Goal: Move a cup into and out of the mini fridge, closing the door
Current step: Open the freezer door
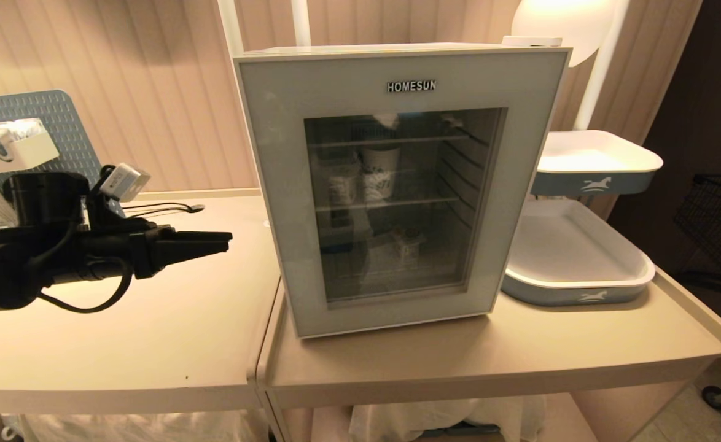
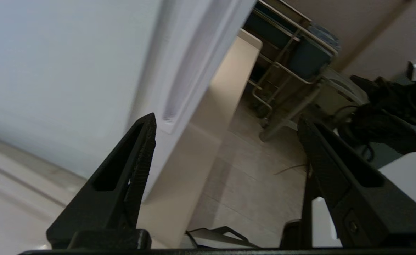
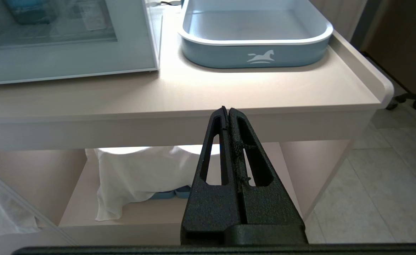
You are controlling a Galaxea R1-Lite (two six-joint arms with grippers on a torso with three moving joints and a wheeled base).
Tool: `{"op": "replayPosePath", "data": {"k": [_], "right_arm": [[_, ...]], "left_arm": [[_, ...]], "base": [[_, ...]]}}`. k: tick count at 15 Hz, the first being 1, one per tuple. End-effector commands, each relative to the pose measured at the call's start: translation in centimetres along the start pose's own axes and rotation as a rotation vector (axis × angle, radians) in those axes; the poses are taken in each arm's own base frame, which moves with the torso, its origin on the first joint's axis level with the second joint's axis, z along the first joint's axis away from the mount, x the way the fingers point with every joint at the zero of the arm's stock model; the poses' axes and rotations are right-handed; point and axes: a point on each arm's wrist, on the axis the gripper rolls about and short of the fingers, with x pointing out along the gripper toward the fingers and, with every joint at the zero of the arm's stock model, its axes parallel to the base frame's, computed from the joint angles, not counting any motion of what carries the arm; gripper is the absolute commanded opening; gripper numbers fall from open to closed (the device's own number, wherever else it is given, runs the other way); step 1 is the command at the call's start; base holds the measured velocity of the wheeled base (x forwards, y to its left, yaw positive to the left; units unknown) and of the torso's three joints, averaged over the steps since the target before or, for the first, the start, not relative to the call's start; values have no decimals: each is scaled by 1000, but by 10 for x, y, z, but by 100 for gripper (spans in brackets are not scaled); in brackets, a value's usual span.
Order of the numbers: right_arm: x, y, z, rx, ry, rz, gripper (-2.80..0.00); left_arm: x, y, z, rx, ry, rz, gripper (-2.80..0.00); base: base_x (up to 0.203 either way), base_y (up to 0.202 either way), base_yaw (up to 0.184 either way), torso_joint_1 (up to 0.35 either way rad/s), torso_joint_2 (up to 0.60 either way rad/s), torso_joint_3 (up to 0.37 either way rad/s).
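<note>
Left gripper (image 1: 222, 240) wide open, holding nothing, level beside the mini fridge (image 1: 397, 184). Right gripper (image 3: 228, 110) pinched tight, empty, low by the table edge. Door (image 1: 274, 202) closed; cup (image 1: 379, 173) inside on a wire shelf. Probably light, hard, slippery: best grabbed around the middle. Blue trays (image 1: 575, 279) close by; door first.

Right gripper (image 3: 228, 109), fingers pressed together, hangs just in front of the table (image 3: 179, 95) edge, level with its front face. On the table, the fridge (image 3: 150, 42) with its glass door (image 3: 62, 67) stands beside a blue tray (image 3: 254, 56) bearing a white horse mark. Below the table, a white cloth (image 3: 137, 177) lies on the lower shelf (image 3: 151, 212), partly covering something blue.
</note>
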Motion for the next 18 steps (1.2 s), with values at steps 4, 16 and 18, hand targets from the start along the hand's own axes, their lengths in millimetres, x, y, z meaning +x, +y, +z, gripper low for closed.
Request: {"op": "replayPosePath", "data": {"k": [4,16,18], "right_arm": [[0,0,0,-1,2,1,-280],[0,0,0,1,2,1,-280],[0,0,0,0,1,1,-280]], "left_arm": [[25,-16,5,-17,24,-93,0],[57,-14,2,27,45,-105,0],[56,-16,6,51,34,-95,0]], "base": [[0,0,0,0,0,0],[0,0,0,0,0,0],[0,0,0,0,0,0]]}}
